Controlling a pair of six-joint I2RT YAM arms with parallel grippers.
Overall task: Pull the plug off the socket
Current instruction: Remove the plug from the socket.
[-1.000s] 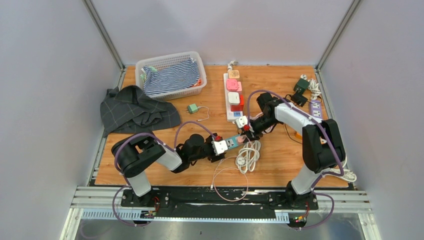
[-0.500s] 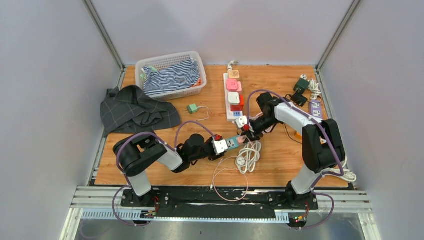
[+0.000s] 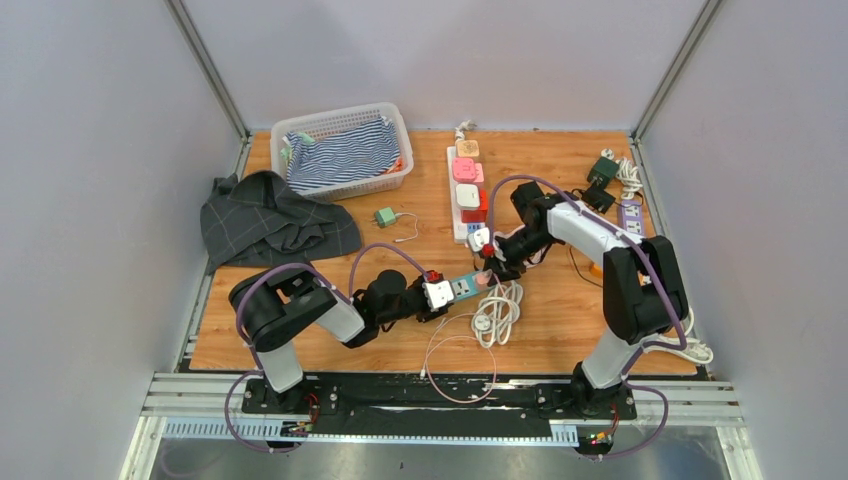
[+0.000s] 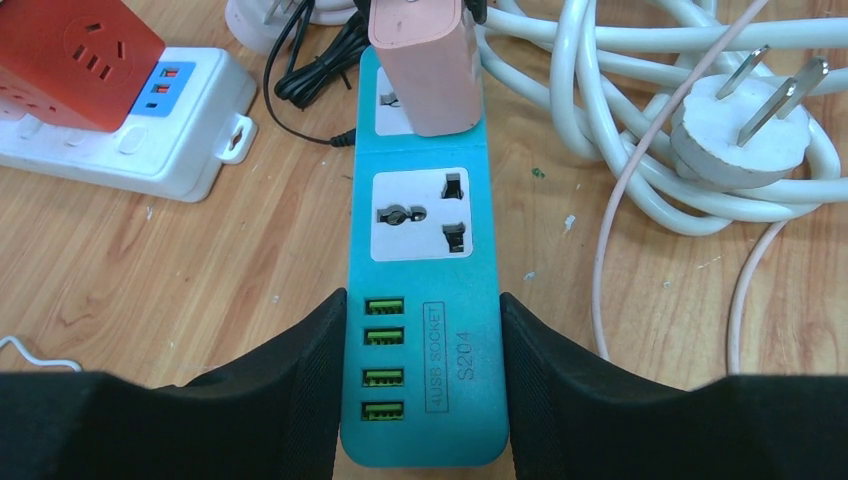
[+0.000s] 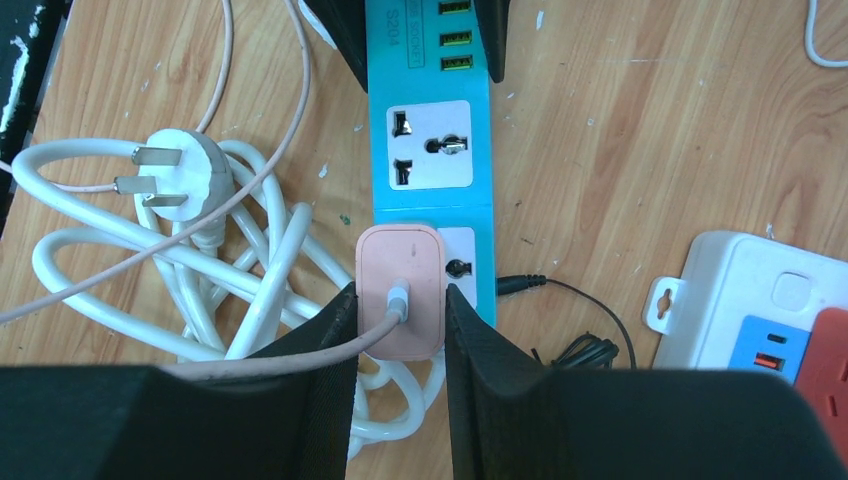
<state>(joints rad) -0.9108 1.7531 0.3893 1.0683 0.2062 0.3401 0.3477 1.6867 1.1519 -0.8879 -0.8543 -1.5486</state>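
A teal socket strip (image 3: 462,286) with green USB ports lies on the wooden table. My left gripper (image 4: 423,380) is shut on its near end, one finger on each long side. A pink plug (image 5: 400,290) with a pinkish cable sits on the strip's far outlet (image 4: 418,60). My right gripper (image 5: 400,330) is shut on the pink plug, its fingers pressed against both sides. The middle outlet (image 5: 430,140) is bare. In the top view the two grippers meet at mid-table, the left (image 3: 440,293) and the right (image 3: 490,265).
A coiled white cable with a three-pin plug (image 5: 175,185) lies beside the strip. A white power strip with red and pink adapters (image 3: 465,190) lies behind. A basket of striped cloth (image 3: 340,150), a grey garment (image 3: 270,220), a small green adapter (image 3: 385,216) and black chargers (image 3: 600,180) lie farther off.
The right wrist has shifted slightly back and left, and the left gripper has stayed in place with the strip. The left gripper has closed on the strip; the right grip is unchanged.
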